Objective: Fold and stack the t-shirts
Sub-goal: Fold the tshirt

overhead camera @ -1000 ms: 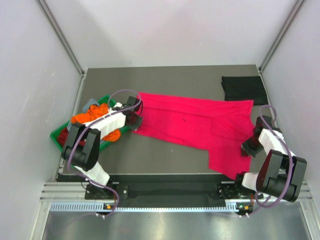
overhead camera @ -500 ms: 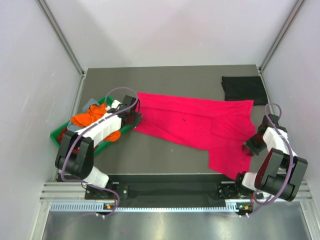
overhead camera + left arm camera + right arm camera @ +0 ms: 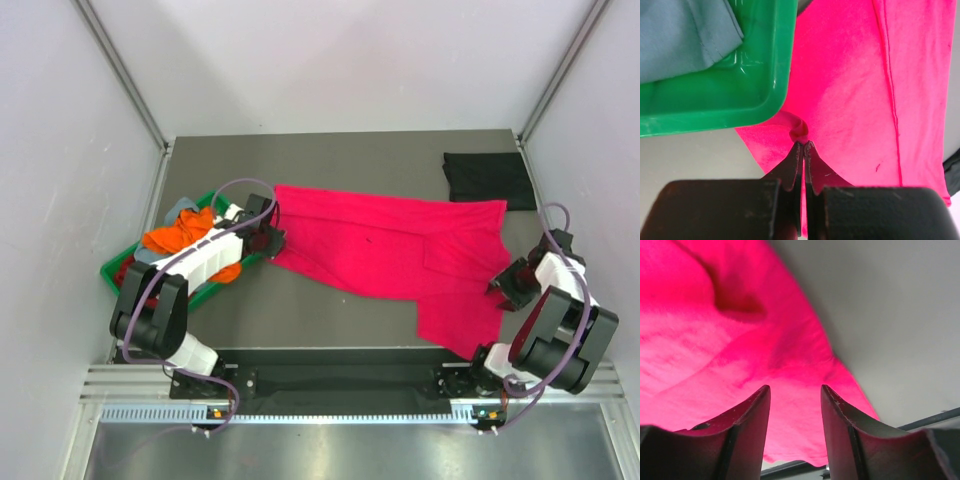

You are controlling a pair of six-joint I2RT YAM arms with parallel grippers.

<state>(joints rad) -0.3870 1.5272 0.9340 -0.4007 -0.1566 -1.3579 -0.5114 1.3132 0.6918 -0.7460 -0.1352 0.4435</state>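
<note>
A bright pink-red t-shirt point(image 3: 390, 245) lies spread across the table from left to right. My left gripper point(image 3: 272, 240) is shut on its left edge, pinching a small bunch of pink cloth point(image 3: 801, 131) beside the green tray's corner. My right gripper point(image 3: 503, 285) hovers at the shirt's right side with its jaws apart and nothing between them; the pink cloth point(image 3: 730, 340) lies under them. A folded black t-shirt point(image 3: 488, 178) rests at the back right. Orange point(image 3: 180, 232), dark red point(image 3: 127, 275) and grey-blue point(image 3: 680, 35) t-shirts sit in the tray.
The green plastic tray point(image 3: 113, 266) stands at the table's left edge, its corner point(image 3: 765, 65) touching the pink shirt. Grey walls close in on both sides. The table's front edge point(image 3: 920, 422) runs close below the right gripper.
The right gripper has opened, let go of the pink shirt's right edge and drawn back to the right. The left gripper has kept its pinch on the left edge.
</note>
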